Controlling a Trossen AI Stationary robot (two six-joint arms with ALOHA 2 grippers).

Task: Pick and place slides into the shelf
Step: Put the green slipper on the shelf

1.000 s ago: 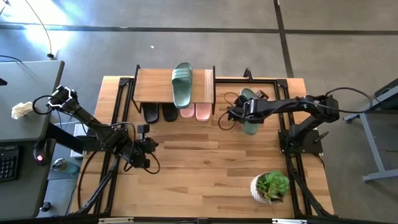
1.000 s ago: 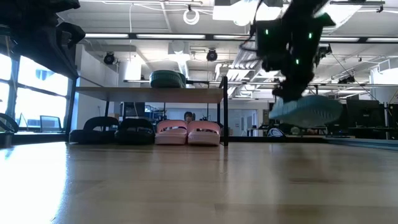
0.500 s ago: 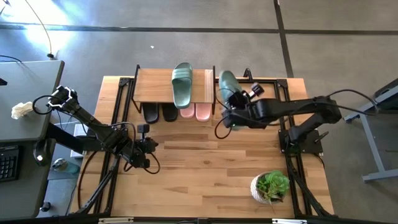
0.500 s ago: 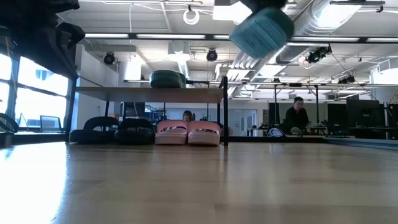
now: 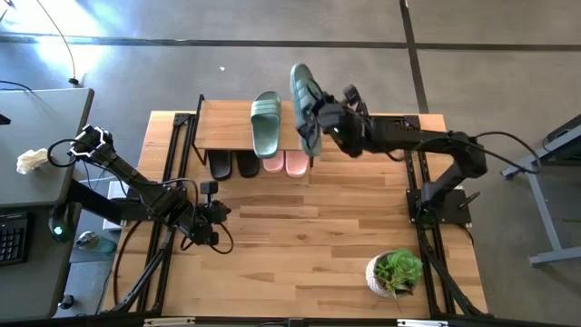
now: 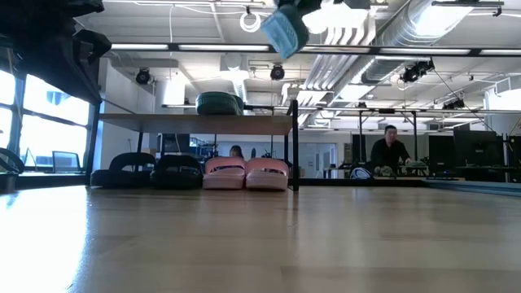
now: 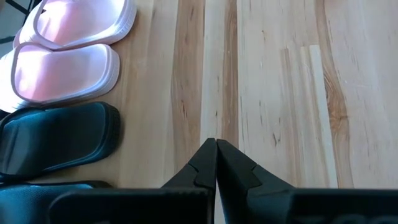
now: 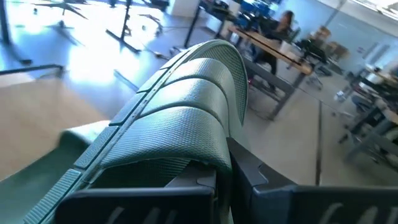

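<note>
1. We see the right gripper (image 5: pixel 325 118) clamped on the strap of a green slide (image 5: pixel 305 107), holding it in the air above the right end of the shelf (image 5: pixel 227 132); in the low view the slide (image 6: pixel 285 31) hangs well above the plank.
2. The other green slide (image 5: pixel 266 123) lies on the shelf top, just left of the carried one.
3. Under the plank, the 2 black slides (image 5: pixel 234 164) and the 2 pink slides (image 5: pixel 285 163) sit in a row, touching the table (image 5: pixel 300 245).
4. The left gripper (image 5: pixel 216 211) waits low over the table's left half, fingers pressed together on nothing.
5. We judge the step in hand to be carrying the last slide to the shelf.
6. Next, we think the right arm needs to level the tilted slide, lower it onto the free plank beside its mate, then let go.
7. The free strip at the right edge looks narrow, so we reckon placement must be careful.
</note>
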